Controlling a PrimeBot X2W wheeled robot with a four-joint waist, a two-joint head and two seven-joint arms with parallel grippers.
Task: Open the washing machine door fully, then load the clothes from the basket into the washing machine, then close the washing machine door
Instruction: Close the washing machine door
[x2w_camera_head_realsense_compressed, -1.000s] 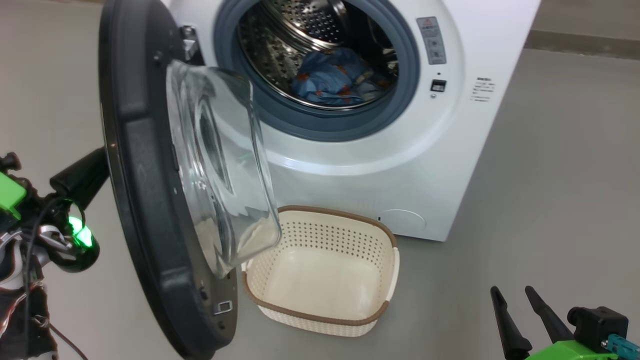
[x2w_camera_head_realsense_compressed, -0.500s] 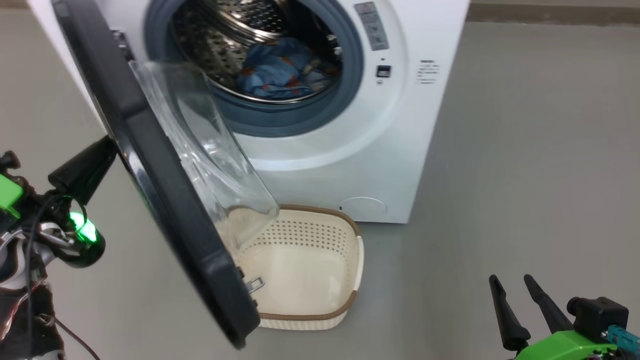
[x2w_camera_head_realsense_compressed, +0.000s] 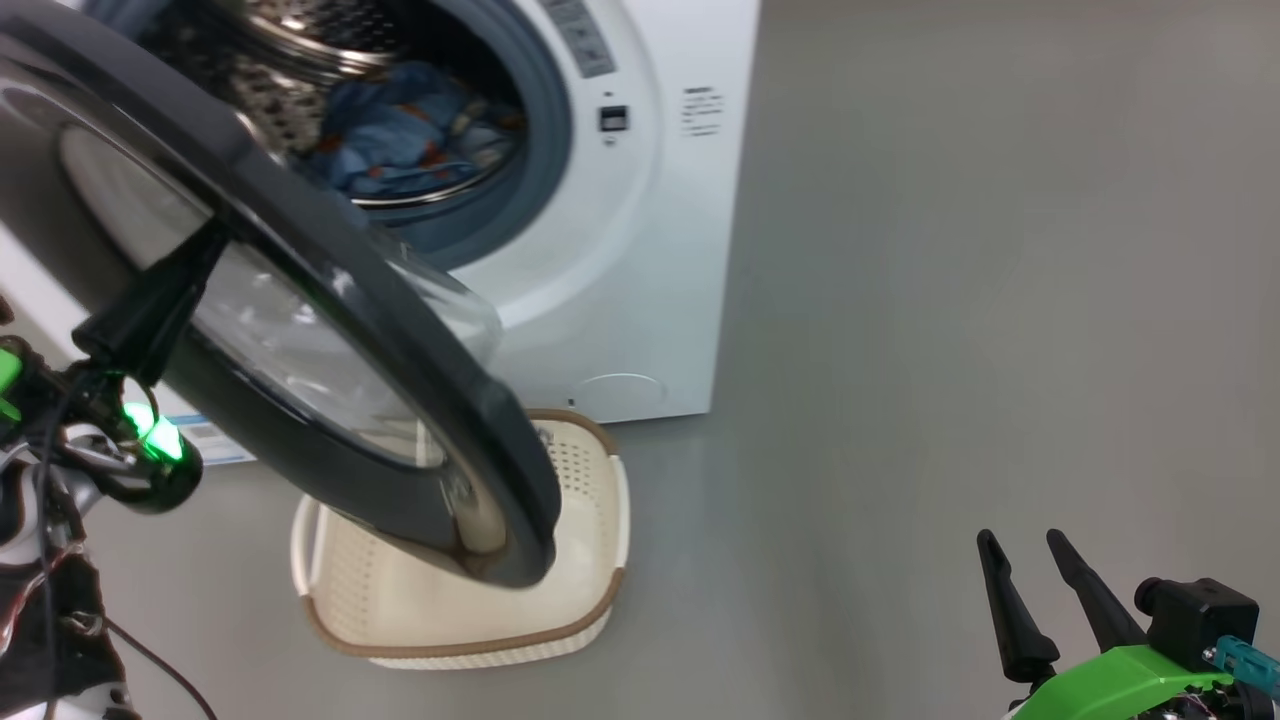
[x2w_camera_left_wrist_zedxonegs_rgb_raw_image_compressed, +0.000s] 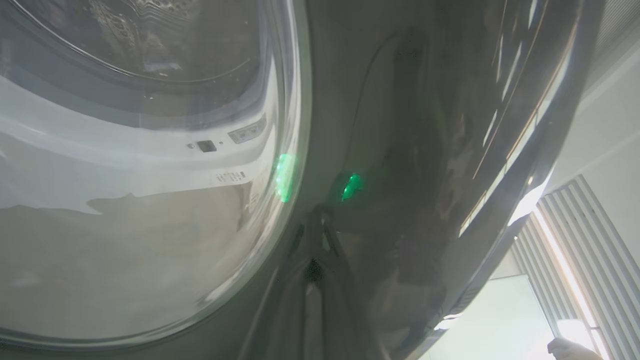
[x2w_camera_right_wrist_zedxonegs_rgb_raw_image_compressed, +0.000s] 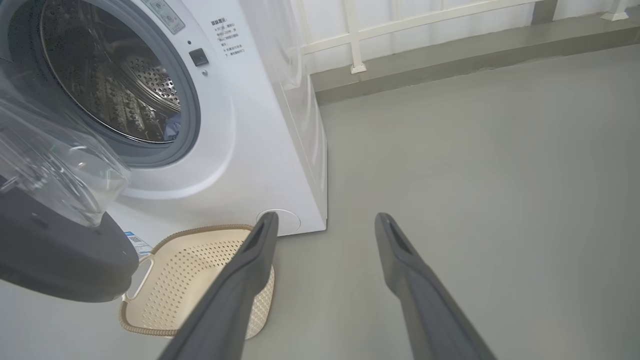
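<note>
The washing machine (x2w_camera_head_realsense_compressed: 640, 250) stands with its round opening uncovered and the clothes (x2w_camera_head_realsense_compressed: 410, 140), light blue fabric, lying in the steel drum. The washing machine door (x2w_camera_head_realsense_compressed: 330, 330) hangs part-way swung, its black rim and glass facing me, over the basket (x2w_camera_head_realsense_compressed: 600, 590), which is empty. My left gripper (x2w_camera_head_realsense_compressed: 205, 250) is shut, its fingertips pressed against the door's outer face; in the left wrist view the left gripper (x2w_camera_left_wrist_zedxonegs_rgb_raw_image_compressed: 314, 267) meets the glossy rim (x2w_camera_left_wrist_zedxonegs_rgb_raw_image_compressed: 410, 150). My right gripper (x2w_camera_head_realsense_compressed: 1020, 545) is open at the lower right, holding nothing; in its wrist view the right gripper (x2w_camera_right_wrist_zedxonegs_rgb_raw_image_compressed: 326, 220) points past the basket (x2w_camera_right_wrist_zedxonegs_rgb_raw_image_compressed: 200, 270).
Bare grey floor (x2w_camera_head_realsense_compressed: 950, 300) stretches to the right of the machine. A low kerb with a white railing (x2w_camera_right_wrist_zedxonegs_rgb_raw_image_compressed: 355, 35) runs behind it. The basket sits on the floor right in front of the machine's round filter cap (x2w_camera_head_realsense_compressed: 620, 385).
The door has swung from edge-on toward the opening, now showing its outer face, with my left gripper pressed on it. The head camera has turned. The right gripper has moved sideways and turned with it.
</note>
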